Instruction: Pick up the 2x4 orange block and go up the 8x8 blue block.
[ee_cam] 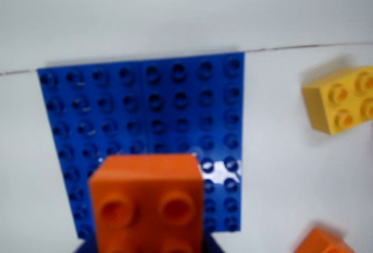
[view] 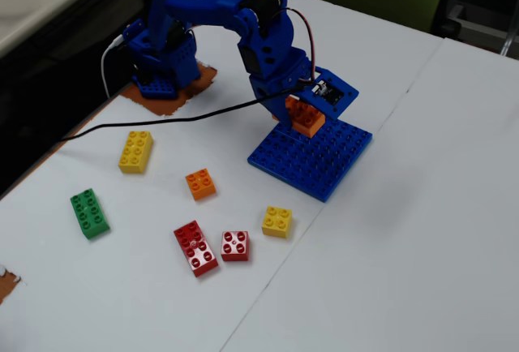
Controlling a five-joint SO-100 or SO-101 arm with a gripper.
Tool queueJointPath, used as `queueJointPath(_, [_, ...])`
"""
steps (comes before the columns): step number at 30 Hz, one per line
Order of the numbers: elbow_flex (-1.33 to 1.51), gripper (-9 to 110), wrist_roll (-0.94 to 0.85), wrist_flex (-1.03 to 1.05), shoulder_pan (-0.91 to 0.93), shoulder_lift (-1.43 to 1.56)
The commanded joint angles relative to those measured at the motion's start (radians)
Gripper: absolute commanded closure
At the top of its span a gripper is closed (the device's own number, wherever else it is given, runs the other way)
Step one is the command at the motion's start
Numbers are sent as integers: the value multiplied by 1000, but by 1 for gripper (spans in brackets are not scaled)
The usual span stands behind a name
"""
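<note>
From my remote seat, the wrist view opens on the 2x4 orange block (ee_cam: 147, 201) right at the lens, studs up, clamped in the gripper (view: 303, 111) — I see only its near end, and the dark blue of the tool just under it at the bottom edge. Behind it lies the 8x8 blue block (ee_cam: 145, 107), flat on the white table (ee_cam: 291, 165). A yellow brick (ee_cam: 341, 100) sits off to the right in that view, and an orange corner (ee_cam: 322, 242) pokes in at the lower right.

In the fixed view, nearest me are the long red brick (view: 195, 247) and the square red brick (view: 235, 245), just beside each other, then a small yellow brick (view: 277, 221) and a green brick (view: 90, 212). Further back: a small orange brick (view: 200, 183) and a long yellow brick (view: 135, 151). Beyond those, the orange block hangs above the far edge of the blue baseplate — whether it touches the studs I cannot tell. The blue arm (view: 243, 19) rises behind, a black cable (view: 162, 121) trailing left.

I can read no lettering or brand marks anywhere.
</note>
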Motion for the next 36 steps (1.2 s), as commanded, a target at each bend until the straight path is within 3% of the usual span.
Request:
queueJointPath(1, [-26, 101, 3, -14, 6, 12])
queueJointPath(36, [-5, 101, -5, -6, -8, 6])
